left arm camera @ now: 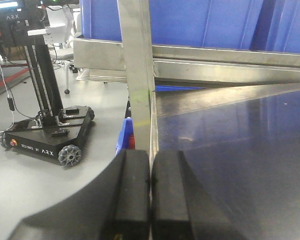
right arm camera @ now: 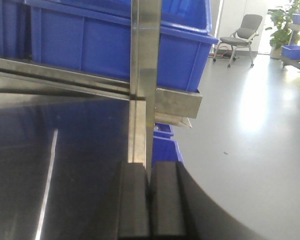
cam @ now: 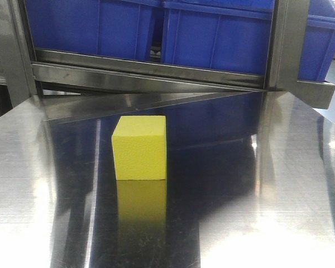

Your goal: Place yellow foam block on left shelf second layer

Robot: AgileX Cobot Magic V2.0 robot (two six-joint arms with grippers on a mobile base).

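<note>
Bright yellow foam cube (cam: 139, 148) sits free on the steel deck (cam: 268, 195), left pincer (left arm camera: 150, 195) and right pincer (right arm camera: 150, 200) both shut and empty, so the pickup seemingly lies ahead.

**Steel deck, one block on it**

Polished steel shelf deck (cam: 290, 223), mirror-bright, with glare patches on the left and right. Sitting on it: yellow foam block (cam: 139, 148), flat on one face, slightly left of centre. Its reflection shows on the metal right in front of it. The block is well apart from the deck's back edge. The next tier up (cam: 145, 70) is a steel rail frame on uprights (cam: 283, 44). Blue bins (cam: 218, 33) stand side by side on it, above the back of the deck.
</note>
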